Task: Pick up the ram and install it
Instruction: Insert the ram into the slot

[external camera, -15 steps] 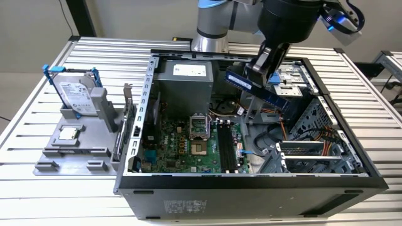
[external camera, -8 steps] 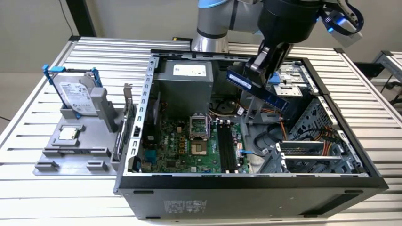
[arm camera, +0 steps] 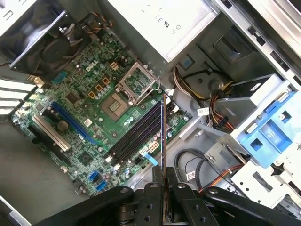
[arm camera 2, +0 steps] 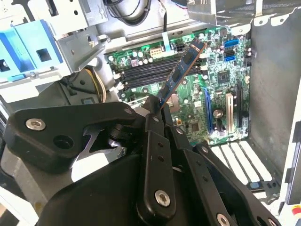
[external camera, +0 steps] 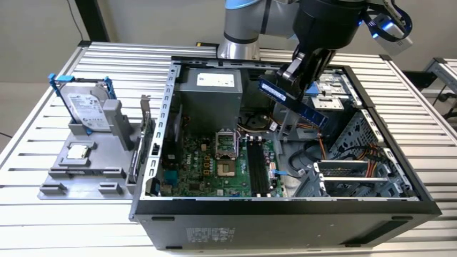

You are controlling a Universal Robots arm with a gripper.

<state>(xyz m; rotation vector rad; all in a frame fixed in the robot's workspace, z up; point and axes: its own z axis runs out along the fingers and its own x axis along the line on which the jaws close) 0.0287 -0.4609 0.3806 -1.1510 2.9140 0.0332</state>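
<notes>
Gripper (external camera: 294, 75) fingers are closed on the middle of the ram (external camera: 303, 110), with no gap visible between pads and board. The exterior view shows the ram held tilted in the air over the open computer case (external camera: 286, 206), above and toward the exterior view's right of the black memory slots (external camera: 257, 166), well apart from them. That view also shows the hard drive (external camera: 87, 107) and the processor chip (external camera: 77, 152) on a grey fixture (external camera: 78, 176) outside the case, at the exterior view's left. The second wrist view presents the ram's (arm camera 2: 181, 70) flat face with its dark chips, extending from the gripper (arm camera 2: 157, 106) over the motherboard (arm camera 2: 216, 94). The first wrist view presents the ram (arm camera: 162, 132) edge-on as a thin line rising from the gripper (arm camera: 163, 172), crossing the memory slots (arm camera: 136, 134) beside the processor socket (arm camera: 115, 104).
</notes>
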